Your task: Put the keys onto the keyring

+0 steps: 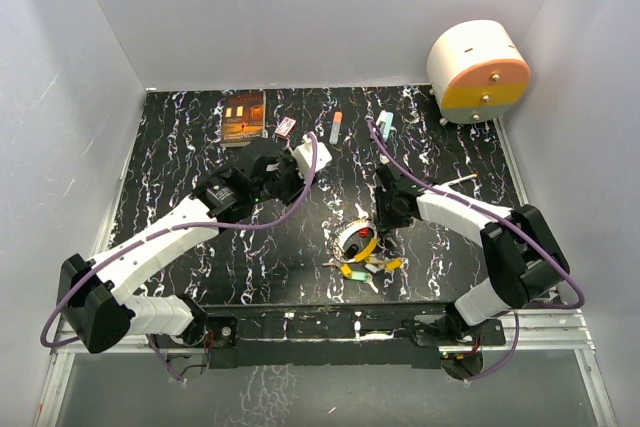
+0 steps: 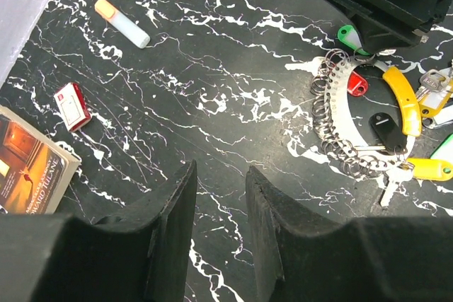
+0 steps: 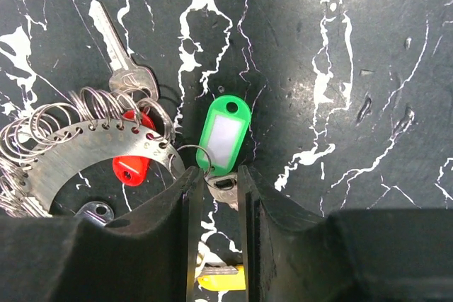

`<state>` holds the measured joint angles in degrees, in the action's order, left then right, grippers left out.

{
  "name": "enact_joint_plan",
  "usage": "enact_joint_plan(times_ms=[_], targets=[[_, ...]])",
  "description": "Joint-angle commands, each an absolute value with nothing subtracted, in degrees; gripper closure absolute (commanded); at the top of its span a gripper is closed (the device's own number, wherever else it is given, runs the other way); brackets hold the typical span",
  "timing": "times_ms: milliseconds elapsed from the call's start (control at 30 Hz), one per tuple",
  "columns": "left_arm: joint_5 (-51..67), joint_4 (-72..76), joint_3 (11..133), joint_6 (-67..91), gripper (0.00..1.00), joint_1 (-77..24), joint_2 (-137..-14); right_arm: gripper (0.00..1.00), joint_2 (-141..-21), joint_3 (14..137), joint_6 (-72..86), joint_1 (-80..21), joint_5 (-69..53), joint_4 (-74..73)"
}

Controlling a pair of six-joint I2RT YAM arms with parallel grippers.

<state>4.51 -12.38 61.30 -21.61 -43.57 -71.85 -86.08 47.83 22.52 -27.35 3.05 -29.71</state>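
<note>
The keyring [image 1: 352, 237] is a silvery curved band carrying several small wire rings; it lies at the table's front middle and shows in the left wrist view [image 2: 338, 107] and the right wrist view [image 3: 71, 148]. Keys with red [image 3: 131, 164], yellow [image 2: 405, 100] and green [image 3: 225, 131] tags lie around it. My right gripper [image 3: 216, 187] is low over the pile, its fingers closing on the metal head of the green-tagged key. My left gripper [image 2: 219, 196] is open and empty, hovering over bare table left of the keyring. Both also show in the top view, the right [image 1: 383, 219] and the left [image 1: 310, 160].
A book [image 1: 243, 117] lies at the back left. Beside it lie a small red and white box [image 1: 285, 127], an orange-capped marker [image 1: 335, 127] and a teal item [image 1: 385, 125]. A white and orange drum [image 1: 478, 72] stands at the back right. Grey walls enclose the table.
</note>
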Motion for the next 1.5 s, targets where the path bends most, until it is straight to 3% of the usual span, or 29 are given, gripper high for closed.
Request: enact_joint_plan(times_ms=[0, 233, 367, 767, 833, 933, 1000, 1133, 1233, 1467], targets=[[5.09, -11.69, 61.09, -20.78, 0.67, -42.99, -70.16, 0.71, -86.78, 47.79, 21.39, -27.22, 4.25, -25.78], [5.36, -11.43, 60.83, -20.51, 0.66, -42.73, -70.11, 0.80, -86.76, 47.93, 21.09, -27.17, 4.23, -25.97], [5.44, -11.34, 60.83, -20.49, 0.66, -42.67, -70.13, 0.92, -86.63, 47.87, 21.50, -27.18, 5.77, -26.18], [5.19, -11.61, 60.74, -20.57, 0.66, -42.63, -69.39, 0.92, -80.13, 53.02, 25.68, -26.03, 18.10, -27.87], [5.20, -11.37, 60.44, -20.59, 0.66, -42.63, -69.19, 0.87, -78.79, 54.00, 24.77, -25.94, 18.96, -27.78], [5.27, -11.04, 60.06, -20.55, 0.65, -42.54, -68.98, 0.65, -77.14, 54.08, 23.66, -26.01, 15.41, -27.87], [5.27, -10.99, 59.90, -20.51, 0.65, -42.50, -68.67, 0.61, -76.19, 53.44, 22.67, -26.07, 10.68, -27.67], [5.27, -10.99, 59.77, -20.48, 0.65, -42.41, -68.64, 0.60, -74.18, 51.08, 22.35, -26.31, 0.33, -27.31], [5.44, -10.91, 59.81, -20.41, 0.65, -42.36, -68.87, 0.72, -74.02, 50.50, 24.67, -27.17, -6.94, -29.16], [5.78, -10.50, 59.94, -20.78, 0.64, -42.28, -69.35, 0.66, -75.81, 50.26, 25.87, -35.15, -9.83, -31.96]])
